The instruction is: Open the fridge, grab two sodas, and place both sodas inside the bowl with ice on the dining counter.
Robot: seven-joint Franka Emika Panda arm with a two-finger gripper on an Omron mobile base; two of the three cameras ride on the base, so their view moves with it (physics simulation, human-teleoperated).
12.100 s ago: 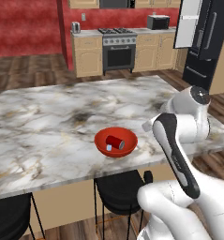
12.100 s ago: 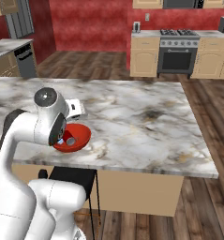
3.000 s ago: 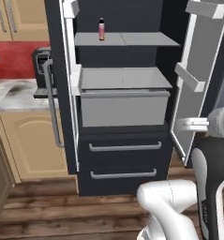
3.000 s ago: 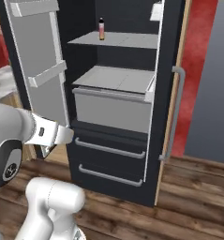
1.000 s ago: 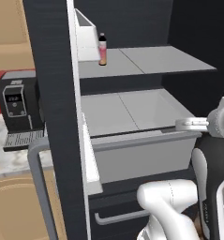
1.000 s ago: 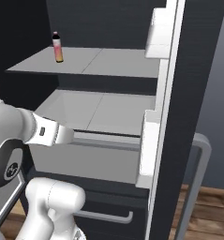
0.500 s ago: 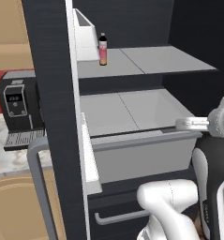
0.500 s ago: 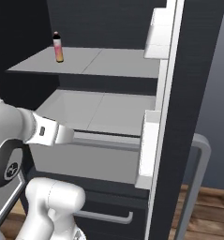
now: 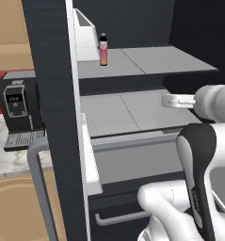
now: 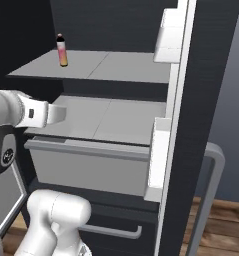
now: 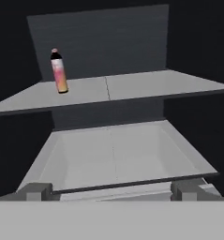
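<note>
1. The black fridge (image 9: 48, 94) stands with both doors swung wide, its grey shelves and a large pale bin in full view; door edges crowd the left of the left base view and the right of the right base view.
2. The pale bin (image 11: 113, 154) under the upper shelf (image 10: 116, 67) has nothing visible inside; its front lip lies just beyond the gripper.
3. A black coffee machine (image 9: 17, 106) sits on the counter beside the fridge, partly cut off by the door.
4. The gripper (image 11: 111, 190) hovers at about the upper shelf's height, jaws spread fully and holding nothing.
5. A slim soda bottle (image 11: 59, 71), dark-necked with a pink-orange body, stands upright on the upper shelf, towards its left.
</note>
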